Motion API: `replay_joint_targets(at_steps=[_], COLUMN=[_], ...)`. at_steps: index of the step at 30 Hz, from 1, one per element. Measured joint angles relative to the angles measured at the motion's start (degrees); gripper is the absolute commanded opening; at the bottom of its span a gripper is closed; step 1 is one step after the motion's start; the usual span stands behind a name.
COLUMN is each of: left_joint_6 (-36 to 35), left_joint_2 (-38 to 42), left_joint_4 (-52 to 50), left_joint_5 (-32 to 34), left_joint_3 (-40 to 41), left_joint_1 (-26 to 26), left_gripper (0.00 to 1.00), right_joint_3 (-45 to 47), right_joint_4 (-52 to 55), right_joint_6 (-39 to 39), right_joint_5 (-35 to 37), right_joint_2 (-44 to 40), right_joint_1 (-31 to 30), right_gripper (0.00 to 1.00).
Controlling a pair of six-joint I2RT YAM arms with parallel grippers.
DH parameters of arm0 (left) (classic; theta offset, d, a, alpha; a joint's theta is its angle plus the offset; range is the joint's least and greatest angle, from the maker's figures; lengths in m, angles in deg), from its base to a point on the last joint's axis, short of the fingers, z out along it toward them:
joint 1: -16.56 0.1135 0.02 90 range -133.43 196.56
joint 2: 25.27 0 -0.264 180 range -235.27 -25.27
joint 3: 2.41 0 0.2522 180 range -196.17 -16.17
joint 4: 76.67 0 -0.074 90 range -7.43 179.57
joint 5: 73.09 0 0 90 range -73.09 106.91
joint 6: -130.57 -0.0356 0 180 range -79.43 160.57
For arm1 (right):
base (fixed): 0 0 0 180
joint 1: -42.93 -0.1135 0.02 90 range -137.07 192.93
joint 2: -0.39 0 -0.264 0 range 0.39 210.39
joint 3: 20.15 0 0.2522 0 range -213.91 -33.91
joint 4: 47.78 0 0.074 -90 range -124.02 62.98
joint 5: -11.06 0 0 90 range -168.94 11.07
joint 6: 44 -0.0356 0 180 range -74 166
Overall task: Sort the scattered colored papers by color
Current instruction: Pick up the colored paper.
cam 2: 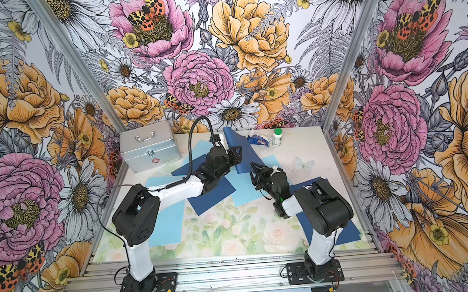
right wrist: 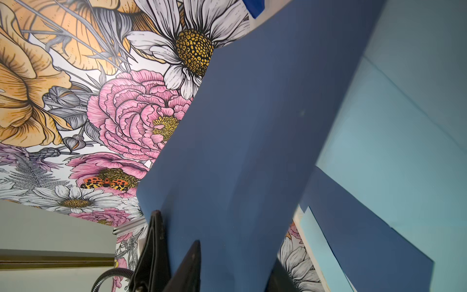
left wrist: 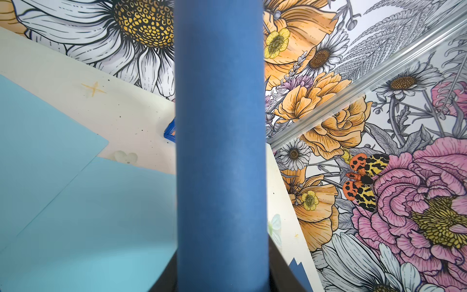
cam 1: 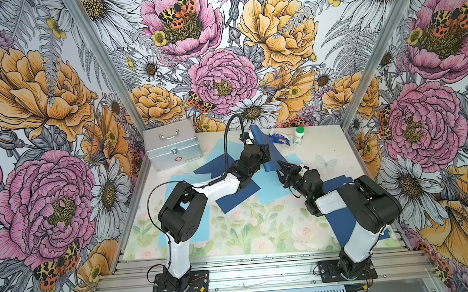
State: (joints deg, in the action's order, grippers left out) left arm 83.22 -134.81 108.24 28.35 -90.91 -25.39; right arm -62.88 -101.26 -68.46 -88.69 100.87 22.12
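Floral-walled cell, pale tabletop (cam 1: pixel 326 151). Left fingers (cam 1: pixel 265 151) clamp a curled navy paper sheet (cam 1: pixel 265 147), lifted just right of the silver metal case (cam 1: pixel 172 145). Right fingers (cam 1: pixel 285 168) are closing on its lower edge.

One navy sheet (cam 1: pixel 265 147) stands lifted and curled; other navy papers (cam 1: pixel 239 194) and sky-blue papers (cam 1: pixel 273 196) lie overlapping on the surface (cam 1: pixel 261 235).
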Motion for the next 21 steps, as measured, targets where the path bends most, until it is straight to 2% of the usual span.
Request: replay_joint_targets(at_steps=[6, 8, 10, 12, 14, 15, 17, 18, 19, 21], left_joint_6=[0.90, 0.92, 1.31, 1.66, 2.10, 2.25, 2.14, 2.05, 1.81, 1.38], left_joint_2=[1.27, 1.46, 1.70, 1.95, 2.16, 2.43, 3.74, 4.76, 6.01, 9.20], left_joint_4=[1.33, 1.42, 1.79, 1.97, 2.34, 2.38, 2.56, 2.73, 3.08, 3.41], left_joint_5=[0.20, 0.28, 0.55, 0.79, 0.87, 0.90, 0.87, 0.68, 0.09, -0.52], left_joint_3=[2.54, 3.65, 5.09, 6.40, 7.41, 8.00, 9.49, 10.38, 11.43, 14.08], left_joint_1=[0.02, 0.02, 0.02, 0.09, 0.13, 0.20, 0.35, 0.46, 0.61, 0.96], left_gripper=[0.37, 0.40, 0.42, 0.44, 0.49, 0.54, 0.75, 0.95, 0.99, 0.99], right_joint_3=[0.00, 0.00, 0.00, -0.02, -0.13, -0.44, -1.64, -2.78, -4.37, -7.98], right_joint_4=[-1.22, -1.22, -1.18, -0.79, 0.28, 1.49, 5.31, 9.07, 14.08, 24.30], right_joint_6=[0.00, 0.17, 0.96, 2.19, 3.34, 4.59, 7.48, 9.79, 12.74, 19.32], right_joint_5=[1.40, 1.62, 1.60, 1.55, 1.31, 0.92, 0.04, -0.48, -1.05, -1.31], right_joint_2=[0.00, -0.20, -0.61, -1.53, -2.93, -3.82, -5.90, -7.52, -9.70, -14.12], right_joint_1=[0.00, 0.00, 0.00, 0.02, 0.04, 0.07, 0.26, 0.28, 0.39, 0.44], right_gripper=[0.20, 0.18, 0.11, 0.00, 0.00, 0.00, 0.00, 0.00, 0.00, 0.00])
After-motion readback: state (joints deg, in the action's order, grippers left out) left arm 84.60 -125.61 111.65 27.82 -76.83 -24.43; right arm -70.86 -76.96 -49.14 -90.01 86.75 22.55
